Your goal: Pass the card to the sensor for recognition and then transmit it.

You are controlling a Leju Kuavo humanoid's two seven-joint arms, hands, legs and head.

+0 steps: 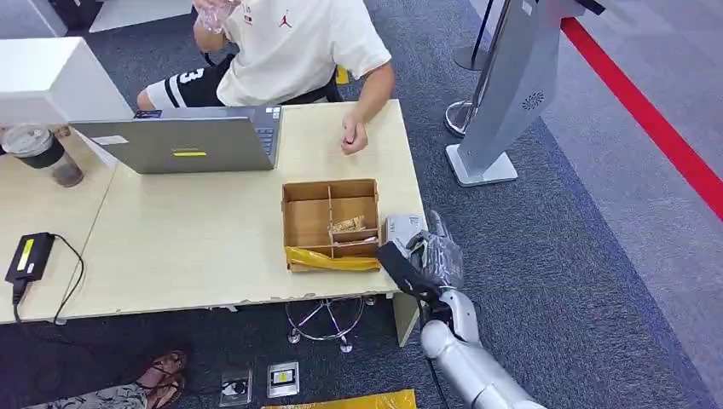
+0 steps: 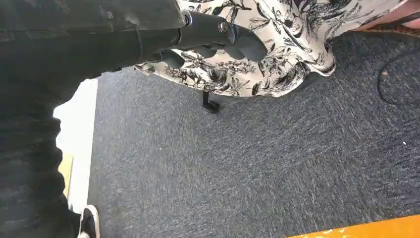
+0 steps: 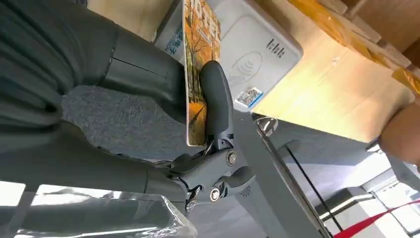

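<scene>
- Left hand (image 2: pixel 213 37): hanging low over dark carpet, fingers open, nothing seen in them; patterned fabric (image 2: pixel 277 44) just beyond the fingertips, person's, not a task item.
- Far to the left of the right hand on the table (image 1: pixel 196 247): power adapter (image 1: pixel 30 256), cup (image 1: pixel 38 149), laptop (image 1: pixel 183 141); well apart, irrelevant to the step.
- Cardboard divider box (image 1: pixel 331 223) just left of the right hand, yellow strip along its near edge; small items inside, too small to tell.
- Sensor (image 3: pixel 247 54), grey pad with wave mark, at the table corner directly ahead of the right hand, beside the box.
- Right hand (image 1: pixel 430 256) pinching card (image 3: pixel 196 74) between thumb and fingers, card held edge-on, near the sensor but apart from it.
- Step judged: presenting card to reader, not yet done; handover left.
- Risks: card face tilted away from the pad, so no read; pinch near one edge, so card could pivot or slip off over the table edge to the floor; overshoot could shove the sensor into the box or off the corner.
- Person's hand (image 1: pixel 353 136) on the table beyond the box; reach for handover could clip the box.
</scene>
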